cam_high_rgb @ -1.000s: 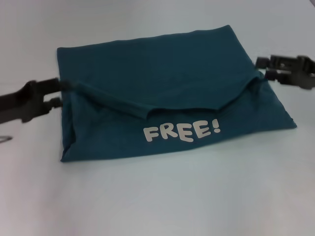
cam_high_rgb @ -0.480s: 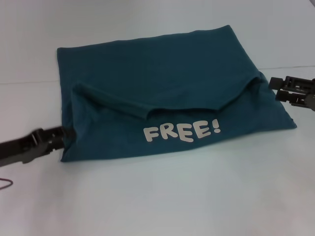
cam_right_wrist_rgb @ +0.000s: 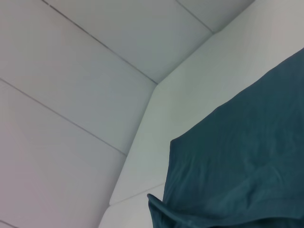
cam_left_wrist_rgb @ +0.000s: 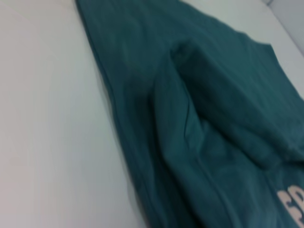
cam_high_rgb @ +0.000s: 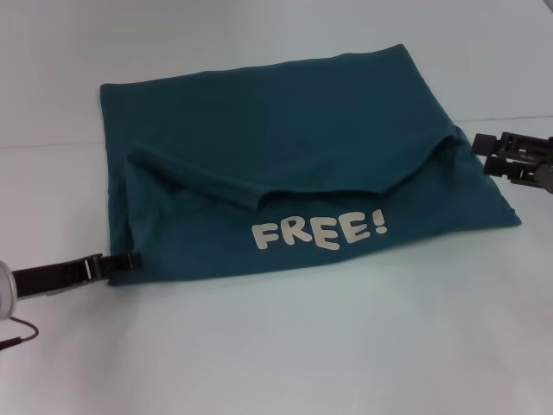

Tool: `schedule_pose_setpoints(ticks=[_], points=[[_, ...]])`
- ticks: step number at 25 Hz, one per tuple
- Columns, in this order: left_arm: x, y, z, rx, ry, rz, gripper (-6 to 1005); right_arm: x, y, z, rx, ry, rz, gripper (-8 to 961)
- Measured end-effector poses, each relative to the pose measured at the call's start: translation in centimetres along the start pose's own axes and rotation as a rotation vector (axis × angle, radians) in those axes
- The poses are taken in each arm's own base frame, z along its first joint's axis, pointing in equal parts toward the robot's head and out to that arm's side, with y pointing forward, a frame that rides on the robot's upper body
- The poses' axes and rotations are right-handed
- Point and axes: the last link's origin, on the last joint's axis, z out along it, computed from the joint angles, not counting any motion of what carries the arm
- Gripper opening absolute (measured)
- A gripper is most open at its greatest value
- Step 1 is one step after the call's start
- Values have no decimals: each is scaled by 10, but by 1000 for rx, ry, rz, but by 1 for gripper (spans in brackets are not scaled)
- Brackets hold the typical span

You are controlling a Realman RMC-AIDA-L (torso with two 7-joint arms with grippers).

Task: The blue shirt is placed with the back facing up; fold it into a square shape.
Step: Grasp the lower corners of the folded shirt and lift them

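Grippers (cam_high_rgb: 130, 258) (cam_high_rgb: 480, 151) flank folded blue shirt (cam_high_rgb: 285, 156) on white table (cam_high_rgb: 346, 346).

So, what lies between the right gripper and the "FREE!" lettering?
Only the blue shirt itself: plain cloth runs from the right gripper to the lettering, head view.

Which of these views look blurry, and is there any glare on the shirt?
Head view: the blue shirt and its lettering read clearly, no glare, soft even light. Left wrist view: cloth folds are smeared and soft. Right wrist view: cloth edge fairly sharp against pale panels.
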Motion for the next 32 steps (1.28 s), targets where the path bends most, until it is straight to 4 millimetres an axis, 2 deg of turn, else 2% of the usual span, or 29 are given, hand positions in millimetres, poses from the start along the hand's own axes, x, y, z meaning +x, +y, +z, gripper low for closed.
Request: schedule_pose_setpoints(ticks=[8, 22, 30, 32], points=[[3, 0, -1, 1, 20, -5, 644, 1, -4, -5, 0, -26, 21, 754], [4, 11, 8, -21, -7, 13, 644, 2, -4, -6, -1, -31, 25, 738], [4, 11, 6, -24, -13, 2, 446, 2, -4, -6, -1, -30, 25, 729], [3, 12, 7, -30, -16, 1, 366, 2, -4, -6, 0, -26, 24, 726]])
